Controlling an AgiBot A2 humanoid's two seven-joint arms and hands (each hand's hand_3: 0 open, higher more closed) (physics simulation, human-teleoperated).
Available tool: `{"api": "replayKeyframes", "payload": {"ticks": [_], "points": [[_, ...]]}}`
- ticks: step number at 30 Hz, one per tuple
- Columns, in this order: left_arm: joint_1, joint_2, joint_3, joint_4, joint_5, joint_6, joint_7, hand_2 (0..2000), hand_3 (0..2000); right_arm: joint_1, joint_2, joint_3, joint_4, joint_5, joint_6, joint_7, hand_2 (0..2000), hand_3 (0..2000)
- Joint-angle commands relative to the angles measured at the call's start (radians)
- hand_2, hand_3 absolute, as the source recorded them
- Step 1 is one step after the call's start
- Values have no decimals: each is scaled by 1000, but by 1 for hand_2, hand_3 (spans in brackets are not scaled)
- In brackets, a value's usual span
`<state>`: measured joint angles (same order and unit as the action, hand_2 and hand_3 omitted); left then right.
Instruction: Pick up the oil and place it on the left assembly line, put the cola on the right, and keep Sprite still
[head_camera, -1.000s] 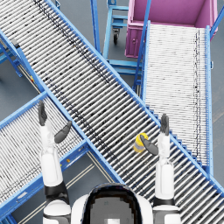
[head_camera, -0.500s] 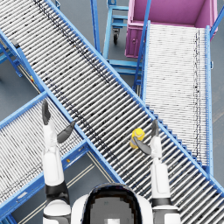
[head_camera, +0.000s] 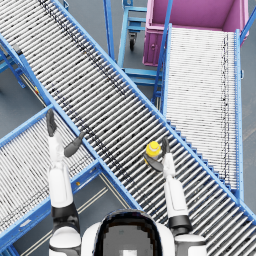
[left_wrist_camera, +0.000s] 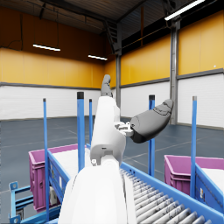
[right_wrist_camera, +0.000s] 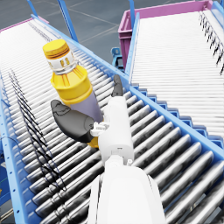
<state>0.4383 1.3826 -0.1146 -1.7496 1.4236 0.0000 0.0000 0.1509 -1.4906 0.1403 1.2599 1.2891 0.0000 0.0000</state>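
Oil bottle (head_camera: 153, 149): yellow cap, yellow body, grey-purple label band. The print on the label is too small to read, and no brand can be made out. It stands cap-up, slightly tilted, over the near right stretch of the long diagonal roller conveyor (head_camera: 100, 100). Whether its base touches the rollers I can't tell.

Right hand (head_camera: 161, 159): open around the bottle's lower half, with the thumb across the front of the label and a finger up behind it. It is not yet clamped on the bottle.

Left hand (head_camera: 60, 140): raised in the air over the near left edge of the diagonal conveyor. Its fingers are spread, the thumb is out to the side, and it holds nothing.

The left assembly line (head_camera: 25, 165) is the short roller bed at near left. The right assembly line (head_camera: 200, 100) is the roller bed at right, running up to a pink bin (head_camera: 195, 12) at the far end. The bottle is on neither line.

Versus a second ago:
- The bottle stood upright on the rollers, just left of the right hand, and the hand was beside it, not on it.
- Half a second ago the hand had closed in against it.
- The bottle is still upright, between thumb and fingers, and sits a little farther up the conveyor.
- The left hand has barely moved and is as spread as before.
- The conveyors and bin are unchanged.
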Motion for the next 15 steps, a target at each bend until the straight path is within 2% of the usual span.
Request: {"api": "replayKeyframes", "payload": {"ticks": [1,4,7,11,12,13,14,15], "points": [[30,-3,-7,37,0,0,0,0,0,76,-17,18,-113,0,0,0,0,0],[39,-2,-19,57,0,0,0,0,0,114,-26,47,-177,-1,26,4,0,0],[22,1,-18,56,0,0,0,0,0,150,-34,66,-210,-1,25,7,0,0],[40,1,-42,71,0,0,0,0,0,175,-38,92,-252,-1,27,8,0,0],[43,1,-43,70,0,0,0,0,0,168,-36,85,-240,0,26,8,1361,327],[44,1,-47,71,0,0,0,0,0,171,-32,94,-250,2,64,9,2000,653],[43,1,-48,65,0,0,0,0,0,170,-21,104,-234,5,109,9,2000,980],[42,2,-50,59,0,0,0,0,0,169,-12,112,-223,7,128,9,2000,1307]]}}
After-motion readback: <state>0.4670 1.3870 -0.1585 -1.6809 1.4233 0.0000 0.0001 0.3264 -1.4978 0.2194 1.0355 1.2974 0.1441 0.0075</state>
